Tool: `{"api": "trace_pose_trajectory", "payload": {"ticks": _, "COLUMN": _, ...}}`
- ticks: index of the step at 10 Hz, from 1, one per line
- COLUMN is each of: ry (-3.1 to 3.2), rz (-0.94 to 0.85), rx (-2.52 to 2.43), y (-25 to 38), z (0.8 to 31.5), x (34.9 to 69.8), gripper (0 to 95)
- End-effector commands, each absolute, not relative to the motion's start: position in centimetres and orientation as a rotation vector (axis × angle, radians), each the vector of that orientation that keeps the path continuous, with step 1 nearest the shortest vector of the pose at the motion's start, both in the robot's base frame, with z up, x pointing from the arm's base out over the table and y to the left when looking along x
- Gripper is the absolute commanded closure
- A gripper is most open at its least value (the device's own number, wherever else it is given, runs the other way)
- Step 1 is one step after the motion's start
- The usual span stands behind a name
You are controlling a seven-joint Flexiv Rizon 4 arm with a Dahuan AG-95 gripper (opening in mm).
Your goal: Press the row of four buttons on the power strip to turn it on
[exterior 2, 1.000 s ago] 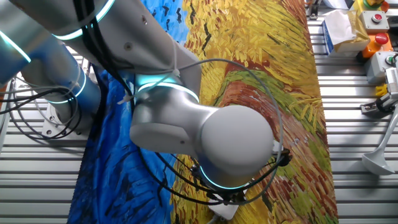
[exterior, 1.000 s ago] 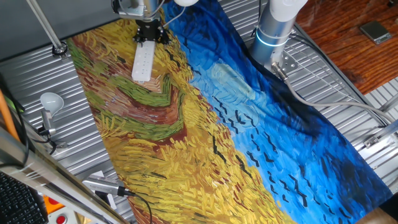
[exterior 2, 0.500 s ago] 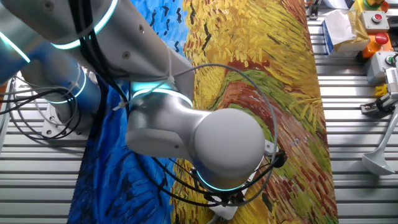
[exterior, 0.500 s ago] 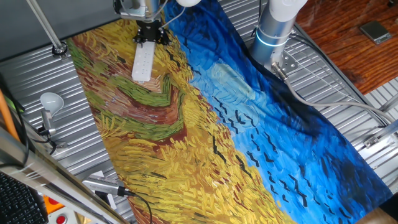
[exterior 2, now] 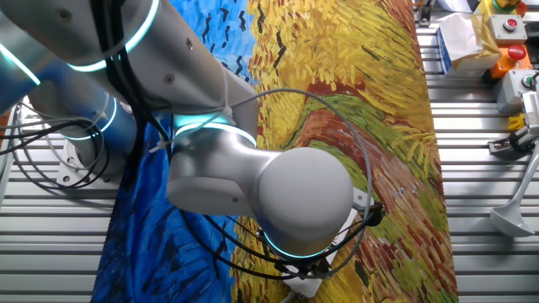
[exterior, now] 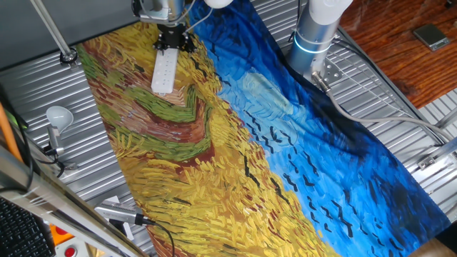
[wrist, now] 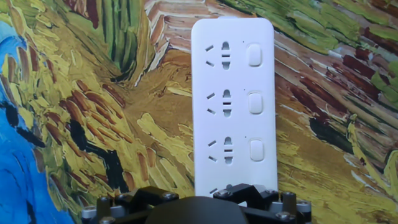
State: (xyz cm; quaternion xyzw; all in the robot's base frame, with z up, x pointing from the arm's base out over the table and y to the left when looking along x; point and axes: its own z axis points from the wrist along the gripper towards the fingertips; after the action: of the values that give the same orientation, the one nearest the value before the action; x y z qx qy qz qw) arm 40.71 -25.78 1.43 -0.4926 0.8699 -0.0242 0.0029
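Three of the four buttons point(wrist: 255, 102) were visible to us on the power strip point(wrist: 233, 102), which lay flat on the painted cloth point(exterior: 235, 143). We found the gripper point(exterior: 171, 39) above its near end; its fingers were parted.

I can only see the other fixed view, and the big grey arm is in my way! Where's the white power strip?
Observer: The slim white plastic power strip lies on the yellow part of the painted cloth, with the jaws above one end.
Operator: Can you see its buttons?
Observer: The hand view shows three pale rounded buttons in a line down the strip's right side. No fourth shows; the hand's dark body covers that end.
Operator: Anything else near it?
Observer: A white ladle lies off the cloth, on the ribbed metal table.
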Motion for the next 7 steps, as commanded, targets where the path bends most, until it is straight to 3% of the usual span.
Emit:
{"api": "trace_pose_trajectory", "payload": {"ticks": 1, "ry": 2.725, "rz": -0.09, "rx": -1.55, "y": -25.8, "z": 1.17, "x": 40.71, "gripper": 0.0}}
{"api": "trace_pose_trajectory", "payload": {"ticks": 7, "ry": 2.707, "rz": -0.099, "rx": -1.548, "y": -26.51, "z": 0.45, "x": 40.55, "gripper": 0.0}}
